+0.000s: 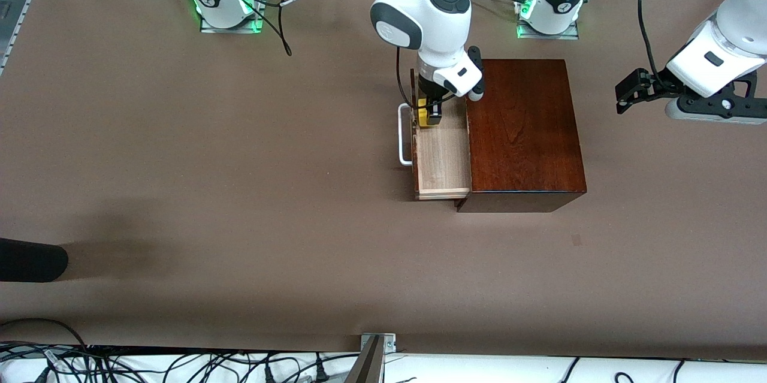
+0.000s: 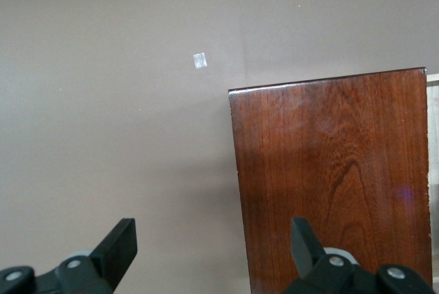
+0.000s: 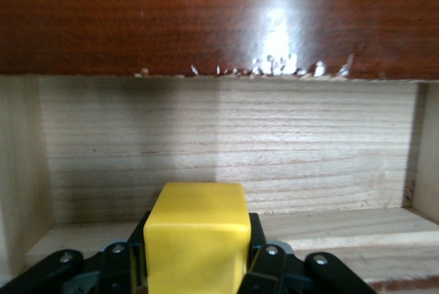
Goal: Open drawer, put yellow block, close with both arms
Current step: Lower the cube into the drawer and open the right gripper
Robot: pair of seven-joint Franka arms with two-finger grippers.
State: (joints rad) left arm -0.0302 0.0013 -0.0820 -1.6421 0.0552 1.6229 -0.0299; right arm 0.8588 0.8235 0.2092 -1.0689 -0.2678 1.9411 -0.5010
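Drawer stands pulled out of its mahogany box, white handle at nine o'clock, ready for loading. Over its tray the right gripper clamps the yellow block, poised for release. At three o'clock, the left gripper waits open above the table.

You will find the box on the table, toward the left arm's end and near the edge where the bases stand. Its drawer is pulled out toward the right arm's end. The right gripper holds the yellow block over the drawer's end nearest the bases. The left gripper waits above the table, between the box and the left arm's end.
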